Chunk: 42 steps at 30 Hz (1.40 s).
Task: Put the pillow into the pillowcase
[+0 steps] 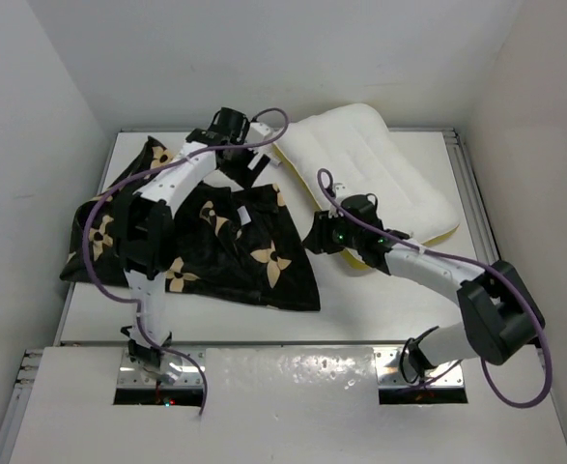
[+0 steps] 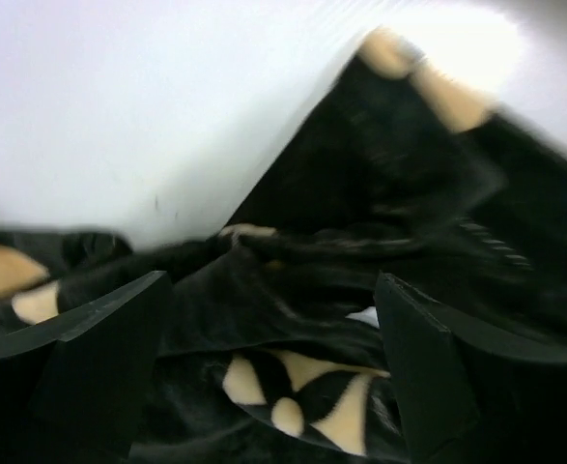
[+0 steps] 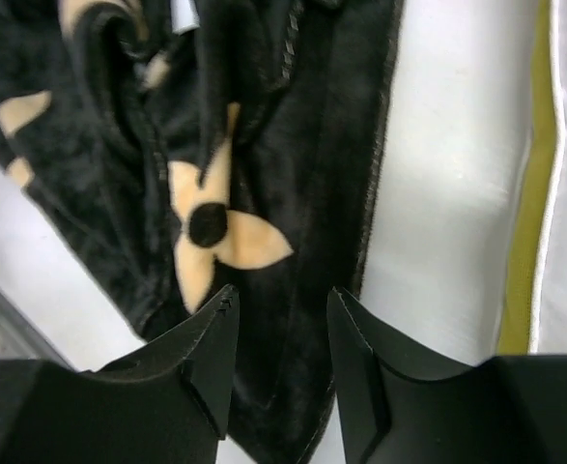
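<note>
The black pillowcase (image 1: 225,246) with tan flowers lies rumpled on the left and middle of the table. The white pillow (image 1: 370,164) with yellow trim lies at the back right, beside it. My left gripper (image 1: 247,166) is at the pillowcase's far edge. In the left wrist view it (image 2: 271,285) is open wide just above bunched fabric (image 2: 302,387). My right gripper (image 1: 314,237) is at the pillowcase's right edge, between case and pillow. In the right wrist view it (image 3: 281,300) is open over the case's hem (image 3: 302,193), with the pillow's trim (image 3: 526,193) to the right.
The white table (image 1: 380,309) has metal rails along its left and right edges and white walls on three sides. A bare strip of table (image 3: 447,193) separates pillowcase and pillow. Purple cables loop over both arms.
</note>
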Available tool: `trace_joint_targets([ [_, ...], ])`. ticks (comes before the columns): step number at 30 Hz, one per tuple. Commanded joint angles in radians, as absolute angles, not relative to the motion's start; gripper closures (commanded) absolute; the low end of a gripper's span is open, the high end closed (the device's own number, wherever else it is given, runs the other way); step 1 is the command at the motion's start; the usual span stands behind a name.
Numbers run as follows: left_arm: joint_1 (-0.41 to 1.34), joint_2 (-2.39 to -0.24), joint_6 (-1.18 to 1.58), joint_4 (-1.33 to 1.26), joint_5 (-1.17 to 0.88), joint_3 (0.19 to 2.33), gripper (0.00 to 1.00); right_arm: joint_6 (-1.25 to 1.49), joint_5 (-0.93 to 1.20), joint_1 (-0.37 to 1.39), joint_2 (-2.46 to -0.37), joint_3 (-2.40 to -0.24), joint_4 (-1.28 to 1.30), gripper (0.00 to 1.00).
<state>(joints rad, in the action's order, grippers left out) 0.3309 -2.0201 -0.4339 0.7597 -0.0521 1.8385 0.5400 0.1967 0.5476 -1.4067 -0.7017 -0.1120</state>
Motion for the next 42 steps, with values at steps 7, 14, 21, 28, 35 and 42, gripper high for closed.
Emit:
trace_joint_targets([
  [7, 0.311, -2.098, -0.316, 0.71, 0.156, 1.787, 0.36, 0.588, 0.084, 0.598, -1.465, -0.703, -0.233, 0.58],
  [14, 0.292, -2.105, -0.313, 0.723, 0.178, 1.758, 0.65, 0.577, 0.071, 0.618, -1.514, -0.698, -0.233, 0.43],
  [21, 0.258, -2.079, -0.365, 0.824, 0.023, 1.822, 1.0, 0.612, 0.113, 0.601, -1.698, -0.846, -0.225, 0.01],
  [28, 0.224, -1.895, -0.538, 0.905, -0.182, 1.853, 1.0, 0.574, 0.06, 0.577, -1.868, -1.044, -0.262, 0.01],
  [35, 0.204, -1.778, -0.667, 1.054, -0.23, 1.864, 1.0, 0.572, 0.061, 0.538, -2.06, -1.245, -0.267, 0.01],
  [42, 0.172, -1.674, -0.751, 1.091, -0.305, 1.839, 1.0, 0.613, 0.118, 0.584, -2.169, -1.256, -0.371, 0.05],
])
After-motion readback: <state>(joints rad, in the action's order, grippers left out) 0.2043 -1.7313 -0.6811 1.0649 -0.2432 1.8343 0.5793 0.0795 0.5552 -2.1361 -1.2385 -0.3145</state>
